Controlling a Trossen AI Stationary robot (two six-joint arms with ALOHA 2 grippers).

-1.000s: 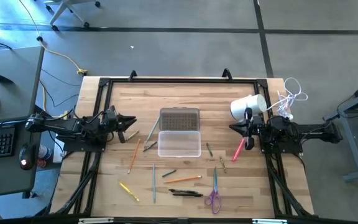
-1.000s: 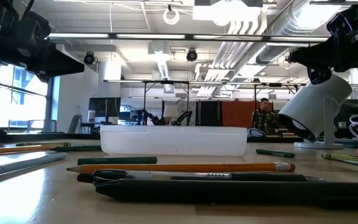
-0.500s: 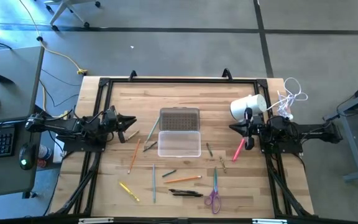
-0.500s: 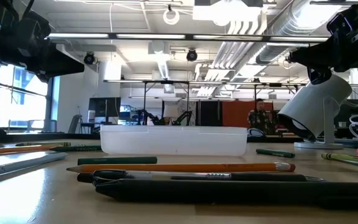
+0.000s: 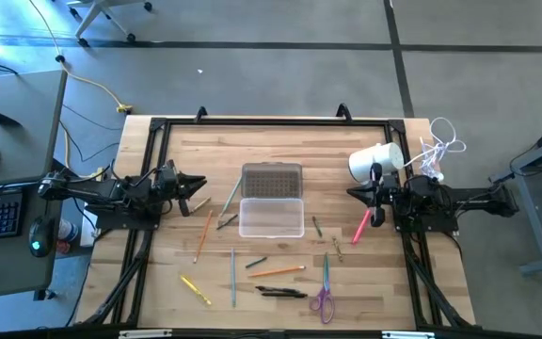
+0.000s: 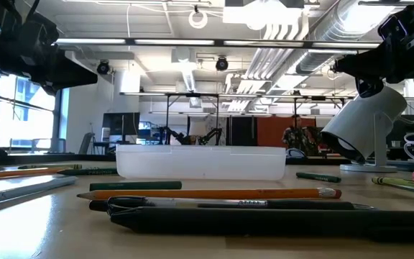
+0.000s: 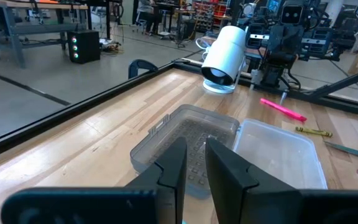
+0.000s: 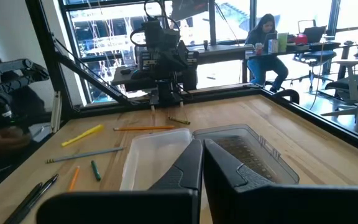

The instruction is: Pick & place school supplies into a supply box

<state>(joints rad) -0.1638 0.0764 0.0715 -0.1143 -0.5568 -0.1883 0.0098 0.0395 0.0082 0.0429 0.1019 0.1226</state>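
Both arms sit parked at opposite ends of the desk (image 5: 177,282), and nothing is in either grip. The left claw (image 5: 199,185) points in from the left edge, its fingers (image 7: 173,171) drawn close with only a narrow slit between them; the right claw (image 5: 354,193) mirrors it from the right, fingers (image 8: 190,167) nearly touching, likewise carrying nothing.

Between them the supply box (image 5: 271,217) lies open in the middle of the desk, its clear tray toward the near side and the textured lid (image 5: 272,178) folded flat beyond it, so the tray is free to receive things from above. It looks empty.

Pencils and pens lie scattered around it: an orange pencil (image 5: 278,271), a yellow one (image 5: 194,288), a pink pen (image 5: 360,227) just below the right claw, and purple-handled scissors (image 5: 324,292) near the front edge. Judging by this, no item has been picked yet; the pink pen seems the handiest first target for the right arm
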